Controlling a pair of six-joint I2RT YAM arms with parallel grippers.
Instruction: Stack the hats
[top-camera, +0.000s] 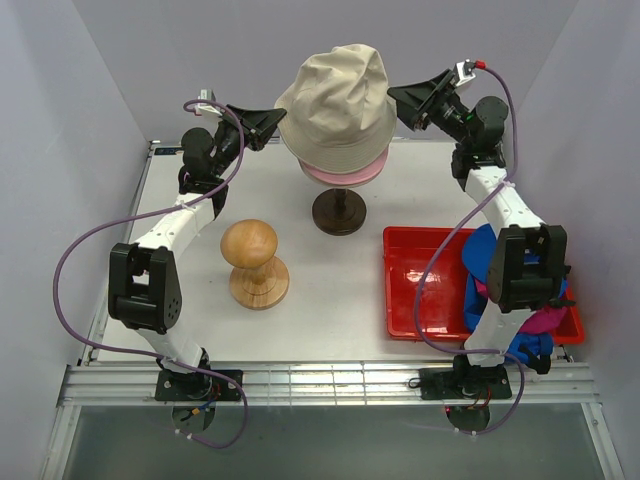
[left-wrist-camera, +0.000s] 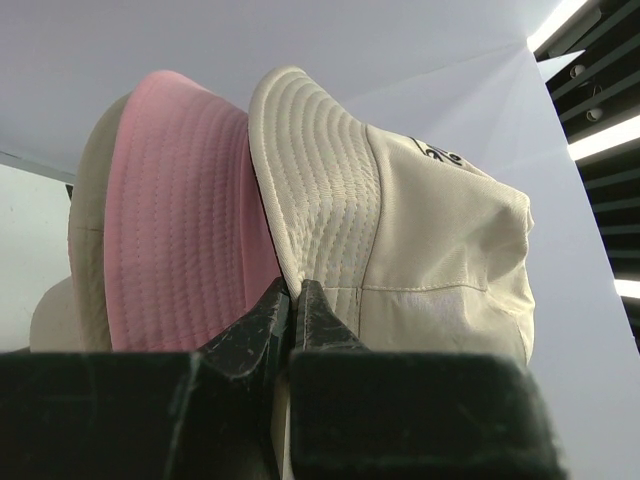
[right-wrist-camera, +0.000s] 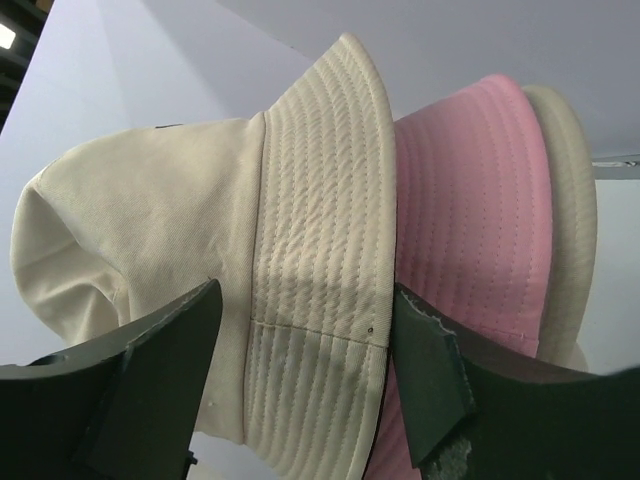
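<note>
The beige bucket hat (top-camera: 335, 90) sits over the light pink bucket hat (top-camera: 346, 173) on the mannequin head, whose dark stand (top-camera: 339, 213) shows below. My left gripper (top-camera: 272, 124) is shut on the beige hat's left brim; in the left wrist view the gripper (left-wrist-camera: 292, 291) pinches the beige brim (left-wrist-camera: 320, 190) beside the pink brim (left-wrist-camera: 175, 220). My right gripper (top-camera: 402, 101) is open at the right brim; in the right wrist view the gripper (right-wrist-camera: 305, 325) straddles the beige brim (right-wrist-camera: 320, 240), with the pink brim (right-wrist-camera: 470, 210) behind. The bright blue cap (top-camera: 482, 252) and the magenta cap (top-camera: 545, 321) lie in the red tray, partly hidden by the right arm.
The red tray (top-camera: 420, 290) stands at the front right. A round-topped wooden hat block (top-camera: 254, 263) stands at the front left of the mannequin stand. White walls close in the back and sides.
</note>
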